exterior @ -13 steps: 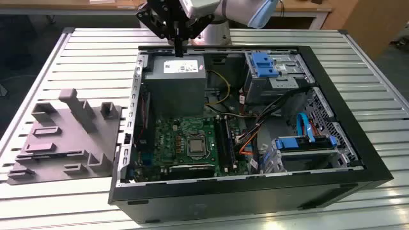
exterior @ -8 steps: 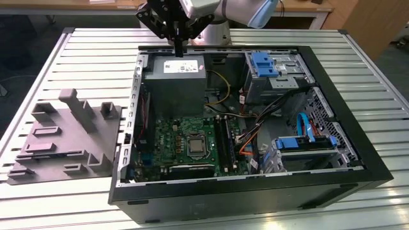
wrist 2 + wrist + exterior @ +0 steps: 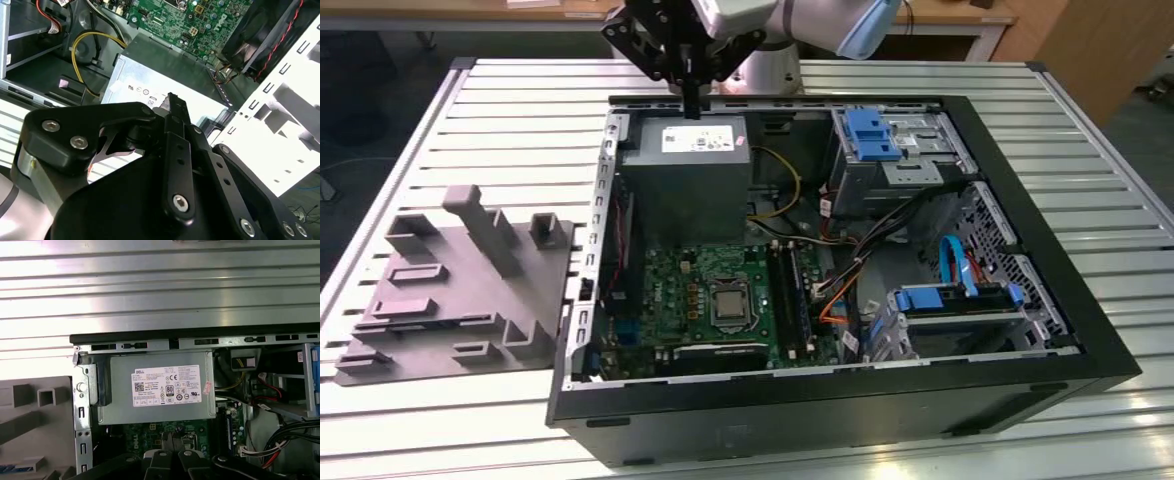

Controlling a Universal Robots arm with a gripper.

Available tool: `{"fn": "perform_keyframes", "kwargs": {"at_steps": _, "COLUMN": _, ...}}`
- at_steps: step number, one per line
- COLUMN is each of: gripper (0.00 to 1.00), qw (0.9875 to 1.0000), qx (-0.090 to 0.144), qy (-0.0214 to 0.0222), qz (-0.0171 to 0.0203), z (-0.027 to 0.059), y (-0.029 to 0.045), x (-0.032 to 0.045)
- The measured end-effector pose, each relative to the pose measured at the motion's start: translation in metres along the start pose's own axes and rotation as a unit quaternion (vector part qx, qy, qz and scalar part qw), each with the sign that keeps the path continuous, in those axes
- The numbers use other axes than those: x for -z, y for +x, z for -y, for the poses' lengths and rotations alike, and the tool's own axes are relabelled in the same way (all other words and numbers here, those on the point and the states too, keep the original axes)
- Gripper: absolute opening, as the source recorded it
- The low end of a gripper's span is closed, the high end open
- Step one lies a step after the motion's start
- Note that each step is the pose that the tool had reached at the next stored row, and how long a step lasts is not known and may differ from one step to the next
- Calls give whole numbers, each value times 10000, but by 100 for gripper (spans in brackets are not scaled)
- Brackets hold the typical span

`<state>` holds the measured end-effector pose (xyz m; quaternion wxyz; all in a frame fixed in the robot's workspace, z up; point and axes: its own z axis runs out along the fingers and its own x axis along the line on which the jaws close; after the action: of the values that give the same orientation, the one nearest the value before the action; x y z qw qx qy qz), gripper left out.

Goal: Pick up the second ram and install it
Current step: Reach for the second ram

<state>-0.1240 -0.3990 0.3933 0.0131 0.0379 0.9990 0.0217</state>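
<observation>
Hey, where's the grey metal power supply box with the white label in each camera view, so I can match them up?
Exterior view: the grey metal power supply box sits in the open case's corner on the exterior view's left.
Second wrist view: it lies between the yellow cable and the motherboard.
First wrist view: it faces the camera, label showing.
Shared landmark: the green motherboard borders it.

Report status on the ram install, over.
Gripper shut, above the power supply. Cannot tell whether it holds the second ram. Motherboard lies past the supply.
</observation>
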Motion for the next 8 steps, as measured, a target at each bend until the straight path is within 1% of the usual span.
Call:
{"fn": "perform_keyframes", "kwargs": {"at_steps": 3, "gripper": 10, "qw": 10000, "qx": 0, "qy": 0, "qz": 2, "z": 2, "y": 33, "x": 1}}
{"fn": "perform_keyframes", "kwargs": {"at_steps": 8, "gripper": 10, "qw": 10000, "qx": 0, "qy": -1, "qz": 13, "z": 8, "y": 114, "x": 3}}
